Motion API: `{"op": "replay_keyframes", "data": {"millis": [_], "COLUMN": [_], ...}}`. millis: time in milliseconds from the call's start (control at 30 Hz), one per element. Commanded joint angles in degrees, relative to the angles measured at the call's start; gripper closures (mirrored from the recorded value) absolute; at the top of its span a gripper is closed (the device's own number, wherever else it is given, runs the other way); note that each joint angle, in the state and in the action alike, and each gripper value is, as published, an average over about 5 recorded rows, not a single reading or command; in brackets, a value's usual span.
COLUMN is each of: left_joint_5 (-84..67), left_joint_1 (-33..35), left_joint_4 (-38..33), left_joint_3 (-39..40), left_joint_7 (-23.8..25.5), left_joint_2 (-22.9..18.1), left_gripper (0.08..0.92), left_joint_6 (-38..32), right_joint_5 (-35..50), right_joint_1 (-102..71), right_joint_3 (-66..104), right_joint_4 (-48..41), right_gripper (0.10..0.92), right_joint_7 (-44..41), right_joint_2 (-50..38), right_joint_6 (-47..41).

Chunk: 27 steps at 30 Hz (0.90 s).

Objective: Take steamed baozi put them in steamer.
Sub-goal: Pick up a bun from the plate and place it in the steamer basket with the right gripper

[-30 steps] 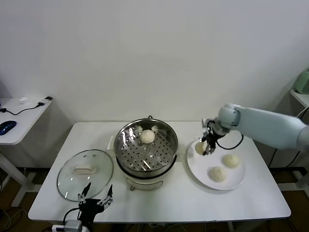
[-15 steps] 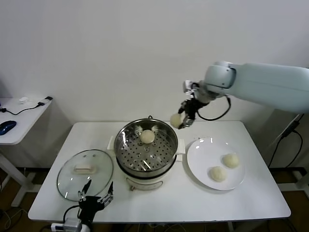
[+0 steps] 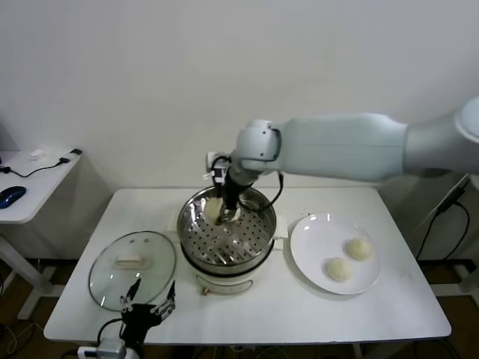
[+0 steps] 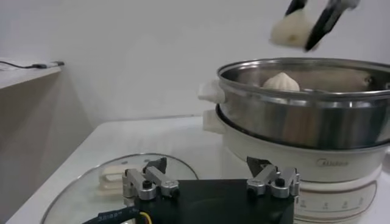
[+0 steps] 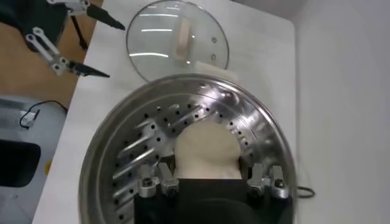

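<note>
A: Where's the right claw [image 3: 222,212] rn?

B: Over the steamer [image 3: 227,228], far side of the pot, arm reaching in from the right. It's pinching a baozi [image 3: 215,209] btw its two fingers. From the left wrist cam the bun [image 4: 293,29] hangs clear above the steel rim [image 4: 304,66], not touching the tray.

A: Anything already inside?

B: Yep, one baozi in the steamer [image 4: 281,81], sitting on the perforated tray, far part of the pot. In the head view the held bun and claw mostly cover it.

A: The rest of the buns?

B: Two on the white plate [image 3: 314,239], right of the steamer on the bench [image 3: 299,307]. One [image 3: 358,248] twd the plate's right side, other [image 3: 337,268] nearer the front edge. Close to each other, not touching.

A: Left claw?

B: Left claw [image 3: 149,303] parked at the near-left edge of the bench, fingers spread wide, holding nothing. Sits just near of the glass lid [image 3: 132,269].

A: Lid's where exactly?

B: Flat on the bench, left of the steamer, white handle up. Right wrist cam shows it [image 5: 177,39] beyond the pot, apart from it.

A: Steamer upright?

B: Yes, upright on its white base, about mid-bench.
</note>
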Motion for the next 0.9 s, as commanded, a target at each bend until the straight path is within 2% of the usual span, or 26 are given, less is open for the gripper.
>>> {"op": "replay_keyframes", "data": {"millis": [33, 533, 633, 700, 800, 900], "left_joint_5": [0.07, 0.28, 0.33, 0.39, 0.42, 0.41], "left_joint_1": [-0.01, -0.45, -0.34, -0.28, -0.07, 0.18], "left_joint_4": [-0.05, 0.6, 0.48, 0.43, 0.23, -0.01], "left_joint_3": [0.03, 0.86, 0.94, 0.93, 0.85, 0.73], "left_joint_7": [0.02, 0.02, 0.03, 0.01, 0.01, 0.02], "left_joint_2": [0.0, 0.13, 0.07, 0.04, 0.04, 0.11], "left_gripper": [0.177, 0.177, 0.177, 0.177, 0.177, 0.177], "left_joint_6": [-0.04, -0.24, -0.24, -0.25, -0.25, -0.25], "right_joint_5": [-1.97, -4.75, -5.2, -5.69, -6.33, -6.67], "right_joint_1": [-8.9, -13.61, -12.95, -12.04, -8.87, -3.63], "right_joint_3": [1.14, 3.06, 3.24, 3.63, 3.54, 2.17], "right_joint_4": [-5.02, -8.76, -8.48, -8.16, -7.14, -6.26], "right_gripper": [0.355, 0.355, 0.32, 0.269, 0.216, 0.204], "right_joint_7": [4.28, 6.31, 5.79, 4.31, -0.13, -5.48], "right_joint_2": [5.91, 6.2, 5.72, 5.03, 3.35, 0.98], "right_joint_6": [-2.05, -2.2, -1.89, -1.05, 1.16, 5.29]}}
